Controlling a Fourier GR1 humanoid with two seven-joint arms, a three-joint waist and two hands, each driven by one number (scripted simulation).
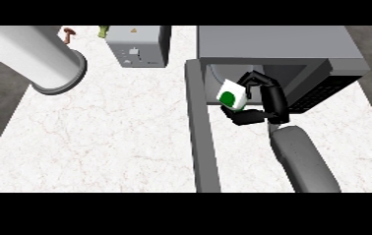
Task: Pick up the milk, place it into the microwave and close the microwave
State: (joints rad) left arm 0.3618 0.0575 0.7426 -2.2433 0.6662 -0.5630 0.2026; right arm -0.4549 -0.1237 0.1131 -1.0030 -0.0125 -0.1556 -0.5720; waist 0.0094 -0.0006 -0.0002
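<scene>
- Head view puts my right hand (263, 103) at the mouth of the microwave (291, 47), its grey forearm coming up from the lower right.
- I see its fingers and thumb curled round the milk (232, 95), a white carton with a green patch on its face, so the hand is clamped on it.
- I read the milk as tilted, held at the front edge of the microwave's open cavity; whether it touches the floor inside I cannot tell.
- I see the microwave door (202, 131) swung wide open, running as a long grey bar from the cavity's left side down toward the lower edge.
- On my left, a toaster (138, 46) sits at the back of the white marble counter (109, 140), well apart from the microwave.
- I find my left hand nowhere in view.
- At far left a large pale grey cylinder (44, 59) crosses the counter's corner.
</scene>
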